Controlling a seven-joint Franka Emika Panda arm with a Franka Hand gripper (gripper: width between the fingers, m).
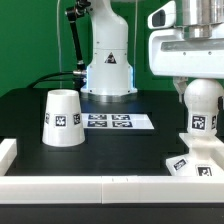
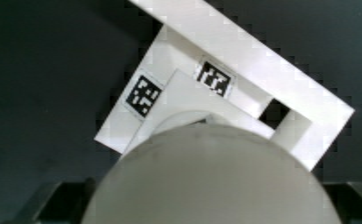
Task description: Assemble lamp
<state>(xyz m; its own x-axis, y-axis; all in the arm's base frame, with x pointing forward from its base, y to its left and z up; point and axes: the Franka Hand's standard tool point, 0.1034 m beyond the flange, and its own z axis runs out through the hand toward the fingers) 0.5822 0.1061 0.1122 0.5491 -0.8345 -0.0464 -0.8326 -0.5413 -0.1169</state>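
Observation:
My gripper (image 1: pixel 198 86) is shut on the white round-headed bulb (image 1: pixel 200 110) and holds it upright at the exterior view's right. The bulb's lower end meets the squat square base (image 1: pixel 196 163), which sits in the front right corner; I cannot tell whether it is seated. In the wrist view the bulb (image 2: pixel 204 170) fills the foreground between the dark fingers (image 2: pixel 62 203), with the tagged base (image 2: pixel 174 88) beyond it. The cone shade (image 1: pixel 62 118) stands alone, wide end down, at the exterior view's left.
The marker board (image 1: pixel 112 122) lies flat in the middle of the black table. A low white rail (image 1: pixel 100 186) runs along the front edge and another (image 1: pixel 8 152) along the left. The white robot pedestal (image 1: pixel 108 68) stands at the back.

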